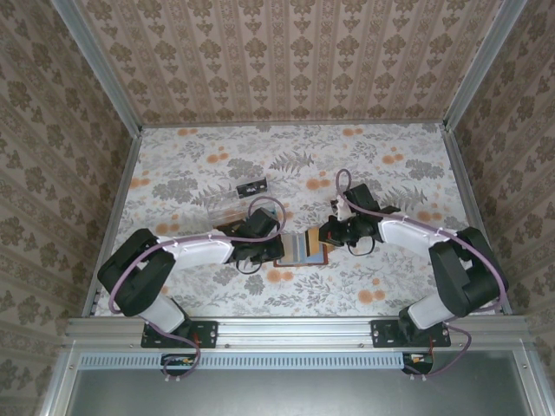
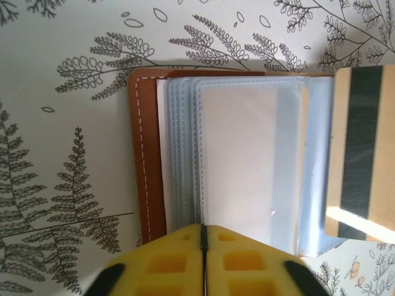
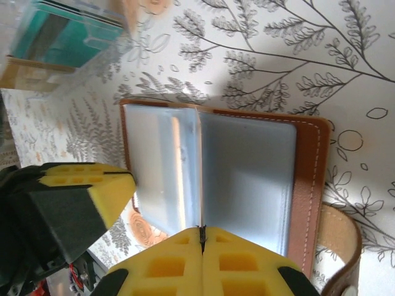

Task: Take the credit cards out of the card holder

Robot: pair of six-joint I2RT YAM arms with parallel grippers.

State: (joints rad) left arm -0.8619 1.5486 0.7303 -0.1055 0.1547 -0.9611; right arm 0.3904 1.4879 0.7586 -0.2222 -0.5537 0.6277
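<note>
Since the card holder point(image 1: 303, 248) lies open at mid-table between both arms, the top view puts the left gripper point(image 1: 267, 247) and right gripper point(image 1: 331, 233) at its 2 sides. In the left wrist view the pads point(image 2: 185, 259) are together at the sleeves' near edge, with a striped card point(image 2: 361, 154) poking out on the right. In the right wrist view the pads point(image 3: 234, 259) meet too, and a thin leaf reaches their seam. Tugging a sleeve rather than a card could drag the holder. No writing is legible.
</note>
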